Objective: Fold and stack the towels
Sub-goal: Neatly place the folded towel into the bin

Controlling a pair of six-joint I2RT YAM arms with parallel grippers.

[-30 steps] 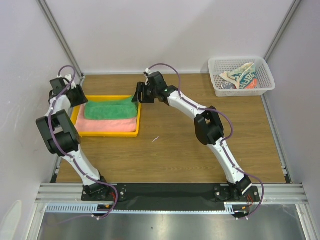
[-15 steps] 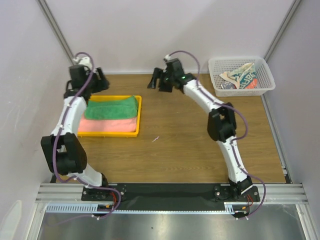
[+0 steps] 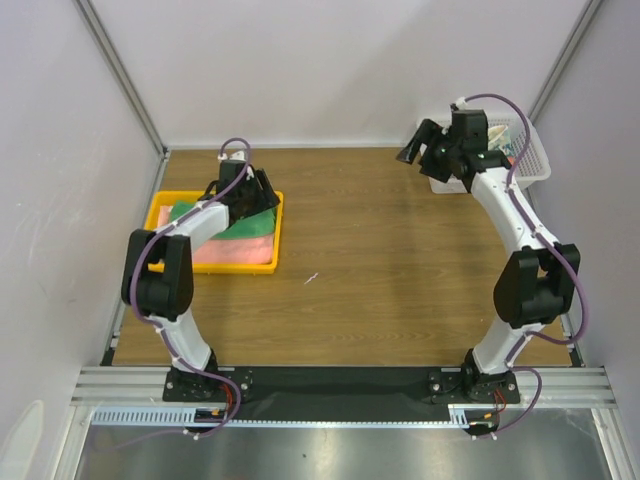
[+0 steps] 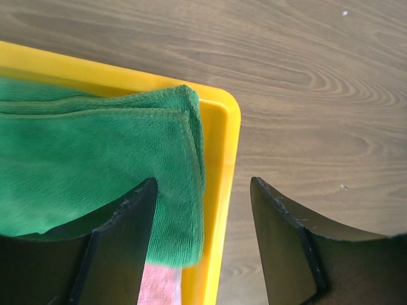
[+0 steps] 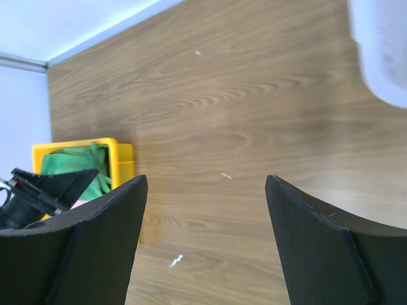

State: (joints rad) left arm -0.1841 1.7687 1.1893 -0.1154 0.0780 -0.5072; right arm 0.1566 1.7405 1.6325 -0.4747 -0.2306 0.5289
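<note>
**Status.** The left gripper [image 4: 202,184] stands with its jaws well apart and holds nothing. In the left wrist view one finger is over the folded green towel [image 4: 95,159] and the other is over bare bench [image 3: 380,260], so the jaws straddle the right rim of the yellow tray [image 4: 222,146]. The green towel lies folded on the pink towel [image 3: 215,255], and both sit in the tray at the left of the top view. The right gripper [image 5: 206,181] is also wide open and empty. It hangs at the upper right of the top view, just beside the white mesh basket [image 3: 532,165].

**Hazards (judged).**
- If the left gripper descends or sweeps sideways, the inner finger can catch the green towel's corner and pull the fold open. The outer finger can strike the tray rim and shift the tray.
- If the right gripper enters the basket at an angle, a finger can hit the basket wall and push the basket along the bench.
- A pinch taken too deep can snag the mesh and lift the basket together with the cloth.

**Count.**
- Towels clearly in view: two, one green and one pink.
- A third towel cannot be confirmed, because the right arm covers most of the basket.
- Trays: one.
- Baskets: one.
- Grippers: two.
</note>
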